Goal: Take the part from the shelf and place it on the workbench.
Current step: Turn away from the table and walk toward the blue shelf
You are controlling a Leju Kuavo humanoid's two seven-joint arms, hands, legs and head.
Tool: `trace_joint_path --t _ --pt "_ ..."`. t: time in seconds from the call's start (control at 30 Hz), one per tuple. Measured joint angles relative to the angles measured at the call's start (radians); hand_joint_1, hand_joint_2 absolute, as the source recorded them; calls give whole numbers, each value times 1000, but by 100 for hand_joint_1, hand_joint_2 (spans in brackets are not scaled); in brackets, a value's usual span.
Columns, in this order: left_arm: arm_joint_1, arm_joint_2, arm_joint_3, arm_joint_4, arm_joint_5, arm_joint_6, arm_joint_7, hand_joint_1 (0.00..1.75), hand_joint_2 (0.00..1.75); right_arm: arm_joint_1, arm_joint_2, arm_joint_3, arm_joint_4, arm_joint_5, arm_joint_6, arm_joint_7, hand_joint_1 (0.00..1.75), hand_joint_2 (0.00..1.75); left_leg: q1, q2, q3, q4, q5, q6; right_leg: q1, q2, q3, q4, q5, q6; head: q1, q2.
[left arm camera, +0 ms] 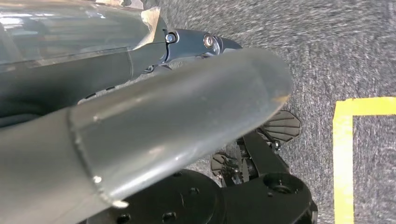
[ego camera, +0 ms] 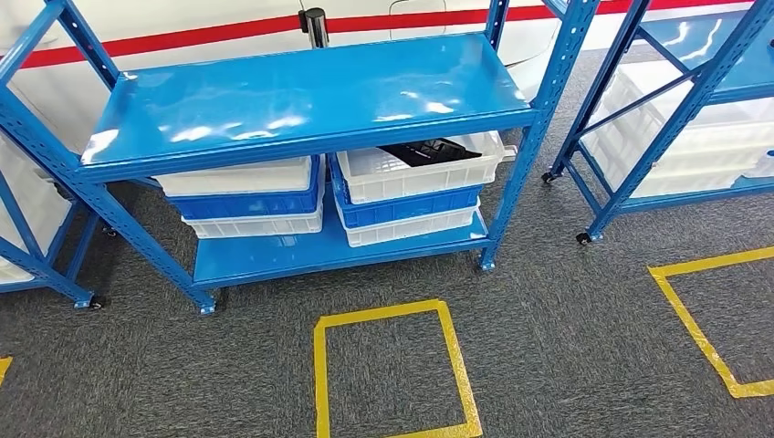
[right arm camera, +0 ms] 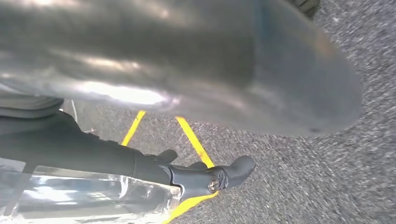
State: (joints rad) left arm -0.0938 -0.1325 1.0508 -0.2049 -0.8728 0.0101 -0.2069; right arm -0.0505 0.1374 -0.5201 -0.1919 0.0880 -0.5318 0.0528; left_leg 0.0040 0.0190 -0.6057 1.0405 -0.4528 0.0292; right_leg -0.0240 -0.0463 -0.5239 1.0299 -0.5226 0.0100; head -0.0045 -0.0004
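Looking down from the head camera, the blue shelf (ego camera: 301, 100) stands straight ahead on grey carpet (ego camera: 566, 301), and the black part (ego camera: 429, 151) lies in the top white crate (ego camera: 415, 173) of the right-hand stack, tucked under the upper shelf board. That board cuts off the part's far side, so only its near edge and a slanted face show; its full shape is hard to make out. A second stack of white and blue crates (ego camera: 246, 196) sits just beside it on the left.

Down at the wrists, the left hand (left arm camera: 187, 44) hangs over the carpet near yellow floor tape (left arm camera: 343, 154), well apart from the part, with nothing visibly held. The thick grey thumb blocks most of the frame, so how far the fingers are spread cannot be told. Over on the other side, the right hand (right arm camera: 205, 177) shows dark fingers above the carpet and yellow tape, also holding nothing visible; its spread is likewise unclear behind the thumb.
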Motion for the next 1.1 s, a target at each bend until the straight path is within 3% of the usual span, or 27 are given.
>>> trace_joint_path --t 0.1,0.17,0.27,0.3,0.33,0.37,0.43,0.5,0.6,0.67,0.77,0.8,0.83,0.87,0.97,1.03,1.1 --pt "-2 1 0 0 -3 0 -1 0 0 -1 4 -2 0 -2 -5 -4 0 0 -6 -7 11 -19 -1 12 0 -2 8 -9 -2 16 -1 0" --pt "-3 0 0 0 -6 0 -1 0 0 -1 5 -5 -1 -5 -6 -5 0 0 -2 -14 27 -41 9 22 2 14 -7 30 -24 17 1 0" --pt "-9 -1 0 0 -10 -1 0 0 0 3 4 -8 -1 -8 -7 -9 0 0 -3 -24 34 -49 10 30 2 35 -106 210 -96 3 6 0" --pt "-10 -1 0 0 -10 -2 0 0 0 5 4 -9 -1 -8 -6 -12 0 0 -4 -28 35 -48 9 30 2 37 -133 253 -106 5 6 0" --pt "-10 -1 0 0 -10 -2 0 0 0 7 4 -9 -1 -8 -6 -16 0 0 -5 -34 36 -48 8 30 3 38 -142 260 -98 11 6 0" --pt "-10 -1 0 0 -10 -3 0 0 0 9 3 -10 -1 -7 -5 -18 0 0 -5 -39 39 -47 6 29 3 38 -131 226 -74 19 6 0" --pt "-10 -1 0 0 -10 -4 1 0 0 11 2 -11 -1 -6 -4 -22 0 0 -6 -49 44 -43 0 21 3 42 -73 87 -7 32 7 0" --pt "-10 -1 0 0 -10 -6 1 0 0 11 2 -12 -1 -6 -4 -23 0 0 -10 -54 46 -36 -11 11 3 45 -36 -3 29 25 6 0" --pt "-10 2 0 0 -10 -5 1 0 0 9 4 -12 -1 -4 -4 -25 0 0 -6 -54 47 -30 -22 0 3 45 -26 -15 34 5 4 0" --pt "-10 4 0 0 -10 -5 1 0 0 9 5 -13 -1 -4 -4 -26 0 0 -1 -45 34 7 -46 -10 -3 43 -18 -17 35 -5 1 0" --pt "-9 4 0 0 -9 -6 1 0 0 11 7 -13 -1 -1 -4 -27 0 0 6 -28 -56 189 -134 -29 -3 40 -15 -17 33 -15 -8 0" --pt "-9 5 0 0 -9 -5 1 0 0 11 8 -13 -1 0 -4 -27 0 0 9 -26 -86 240 -148 -33 -3 40 -14 -17 32 -17 -8 0" --pt "-8 5 0 0 -8 -5 0 0 0 11 8 -13 -1 1 -4 -27 0 0 10 -24 -101 257 -142 -34 -3 40 -13 -17 30 -17 -8 0" --pt "-7 5 0 0 -8 -5 0 0 0 11 7 -13 -1 2 -4 -27 0 0 12 -23 -96 236 -118 -34 -3 40 -11 -17 29 -17 -8 0" --pt "-8 6 0 0 -7 -5 -3 0 0 9 10 -13 -1 2 -4 -27 0 0 10 -16 -9 40 -18 -20 1 40 -2 -17 21 -11 -8 0" --pt "-9 6 0 0 -7 -6 -4 0 0 8 11 -13 -1 2 -4 -27 0 0 2 -14 18 -22 -3 -10 4 39 0 -18 16 -2 -7 0" --pt "-9 7 0 0 -5 -5 -5 0 0 6 11 -13 -1 4 -4 -26 0 0 -2 -18 22 -29 -2 2 5 37 1 -22 14 10 -7 0"
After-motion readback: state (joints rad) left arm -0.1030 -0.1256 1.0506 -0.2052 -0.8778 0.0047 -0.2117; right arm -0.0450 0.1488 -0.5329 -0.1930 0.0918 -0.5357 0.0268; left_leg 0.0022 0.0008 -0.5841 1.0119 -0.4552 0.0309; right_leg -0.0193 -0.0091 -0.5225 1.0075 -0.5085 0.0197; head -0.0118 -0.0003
